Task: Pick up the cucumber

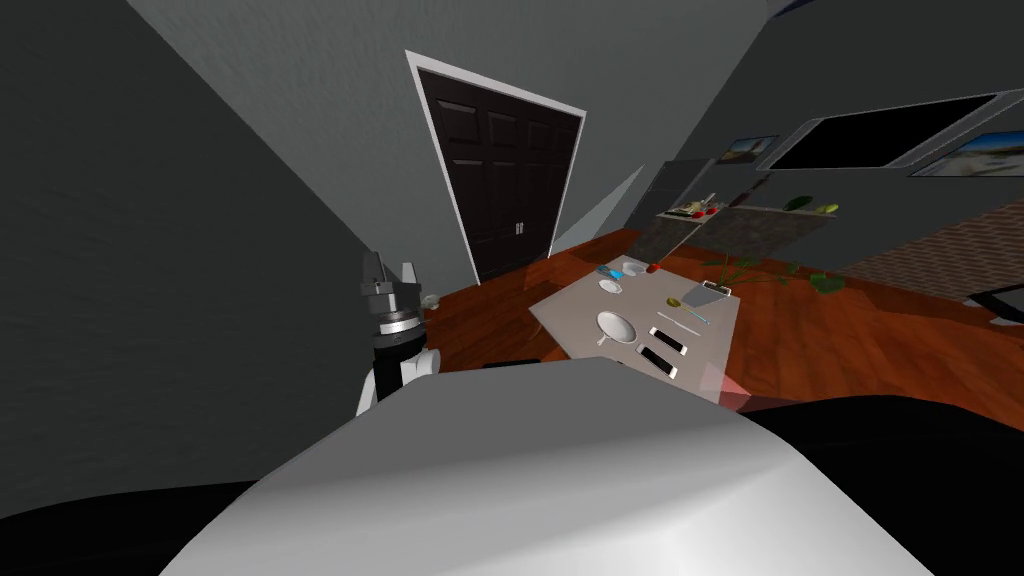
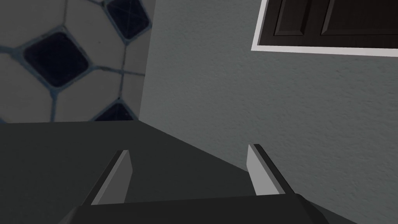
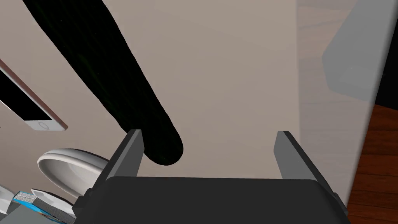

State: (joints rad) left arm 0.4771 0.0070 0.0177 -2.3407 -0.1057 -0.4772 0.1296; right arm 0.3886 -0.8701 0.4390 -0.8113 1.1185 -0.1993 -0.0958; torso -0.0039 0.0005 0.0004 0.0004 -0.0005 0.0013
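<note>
Head view: the left gripper [image 1: 390, 268] is hanging raised on the left by the grey wall, and the table [image 1: 575, 315] is standing forward to the right with small dishes and phones on it, a dark door [image 1: 505, 190] far behind. Left wrist view: the left fingers are standing wide apart with nothing between them, so that arm is idling. Right wrist view: the right gripper [image 3: 210, 134] is hovering low over the beige table top, fingers spread and gripping nothing. The cucumber [image 3: 116, 77], drawn almost black, is lying flat on the table; its rounded end is sitting just inside one finger while the long body is running away at a slant, near a phone [image 3: 35, 116] and a bowl [image 3: 66, 167]. Progress, as I judge it: the reach is looking nearly done, but no grasp and no lift yet; centring over the body, closing and raising are remaining. The head view is giving the room layout and the idle arm's place; the right wrist view is giving the finger-to-cucumber offset.
</note>
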